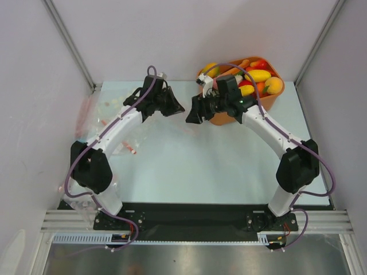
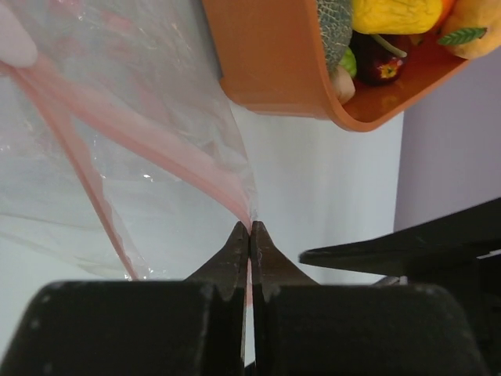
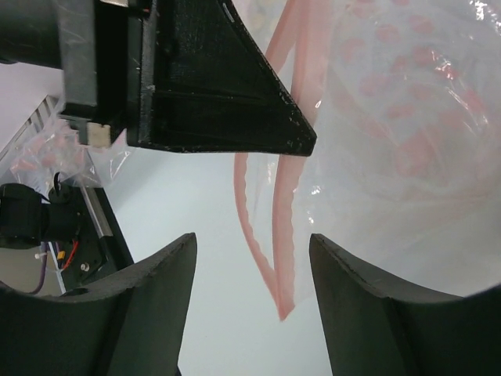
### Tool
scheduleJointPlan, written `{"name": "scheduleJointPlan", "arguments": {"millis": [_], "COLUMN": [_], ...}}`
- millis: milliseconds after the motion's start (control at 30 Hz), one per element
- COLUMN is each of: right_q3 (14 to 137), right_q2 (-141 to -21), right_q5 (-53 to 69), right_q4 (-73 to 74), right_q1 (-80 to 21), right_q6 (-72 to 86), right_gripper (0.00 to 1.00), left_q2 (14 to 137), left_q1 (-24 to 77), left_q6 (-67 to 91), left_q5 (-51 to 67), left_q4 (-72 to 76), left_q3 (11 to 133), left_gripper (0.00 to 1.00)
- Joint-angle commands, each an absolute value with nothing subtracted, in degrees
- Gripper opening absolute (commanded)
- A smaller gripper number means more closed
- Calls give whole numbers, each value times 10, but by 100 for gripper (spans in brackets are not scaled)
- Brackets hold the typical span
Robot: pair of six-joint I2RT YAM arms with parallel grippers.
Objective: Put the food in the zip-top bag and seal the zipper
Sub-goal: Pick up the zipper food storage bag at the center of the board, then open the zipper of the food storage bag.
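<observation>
Pink-edged clear plastic is pinched in the left pincer (image 2: 249, 235). Its two fingers are pressed flat together on the zipper, short of its end (image 2: 156, 153). From those tips the strip runs away, up and to the left in the wrist view, with the bag (image 2: 78, 196) spreading out beyond it.

The right pincer (image 3: 250, 239) is spread wide and grips nothing. Two pink strips of the zipper (image 3: 285, 243) lie in line with the gap between its fingers. Their long axis runs straight out ahead of it, and they meet in a point close in. So the mouth looks parted there rather than sealed. I cannot tell whether the strips are already inside the gap or just past the fingertips.

From above, the two pincers sit close together, tips facing and not touching, above the tabletop (image 1: 189, 166). The food (image 1: 258, 75) lies piled in the tub (image 1: 274, 98), just behind the right pincer, and none of it shows in the bag.

The right arm is the free one and the nearer to the loose strip. I judge that its fingers must close across that strip, not along it.
</observation>
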State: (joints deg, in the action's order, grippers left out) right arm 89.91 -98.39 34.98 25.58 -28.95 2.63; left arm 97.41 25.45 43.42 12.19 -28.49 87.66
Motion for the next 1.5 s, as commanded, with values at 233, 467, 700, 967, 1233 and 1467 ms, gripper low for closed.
{"name": "scheduleJointPlan", "arguments": {"millis": [233,467,700,967,1233,1467], "right_q3": [874,863,859,879,889,891], "right_q2": [-983,-969,-964,-963,-962,-955], "right_q5": [267,215,258,256,243,243], "right_q4": [215,207,172,172,171,172], "right_q1": [-314,-310,-270,-263,-272,-281], "right_q6": [27,61,155,177,178,172], "right_gripper": [56,7,0,0,0,0], "left_q2": [924,918,867,820,912,948], "left_q1": [271,280,274,276,279,279], "left_q6": [501,480,398,391,344,331], "left_q5": [175,149,79,59,84,62], "left_q4": [-263,-279,-317,-281,-322,-356], "left_q3": [885,909,955,876,959,988], "left_gripper": [0,35,89,86,66,58]}}
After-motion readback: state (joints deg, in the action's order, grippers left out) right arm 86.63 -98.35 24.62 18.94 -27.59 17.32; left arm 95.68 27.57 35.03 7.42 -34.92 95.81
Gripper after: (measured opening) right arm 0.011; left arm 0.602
